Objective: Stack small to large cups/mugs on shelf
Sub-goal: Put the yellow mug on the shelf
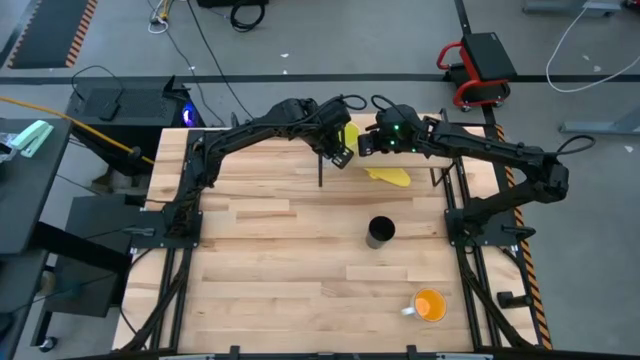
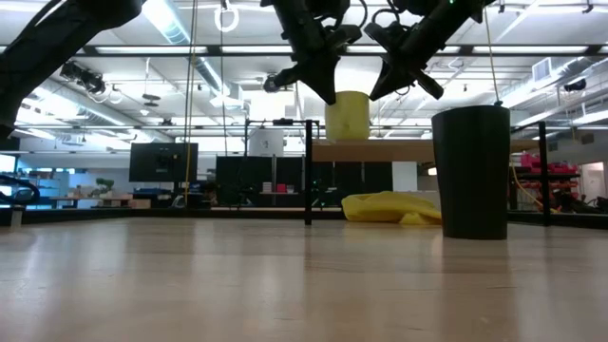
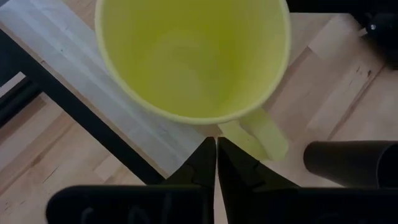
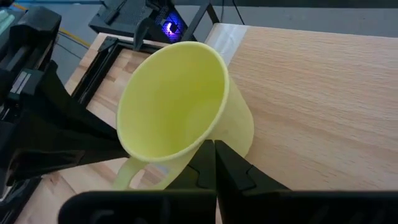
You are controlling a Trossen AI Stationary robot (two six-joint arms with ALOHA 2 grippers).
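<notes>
The small yellow mug [image 2: 348, 116] stands upright with its base on the shelf [image 2: 404, 150], the raised pale board at the table's far edge. My left gripper [image 3: 216, 144] is shut, its tips right at the mug's rim beside the handle [image 3: 264, 134]. My right gripper [image 4: 214, 147] is shut too, its tips against the other side of the mug [image 4: 186, 106], just under the rim. On the table stand the black cup [image 1: 380, 232], in the middle right, and the orange mug [image 1: 430, 305] with a white handle, near the front right. My left gripper points steeply down at the mug's rim [image 3: 211, 119] next to the handle's root; whether its shut tips touch the rim, I cannot tell. My right gripper slants down from the table's right at the mug's outer wall [image 4: 239, 134]; whether it touches, I cannot tell.
A flat yellow lump [image 1: 390, 176] lies on the table below the shelf. The shelf's thin black posts [image 2: 309, 171] stand close to both arms. Bare planks lie to the left and front of the black cup.
</notes>
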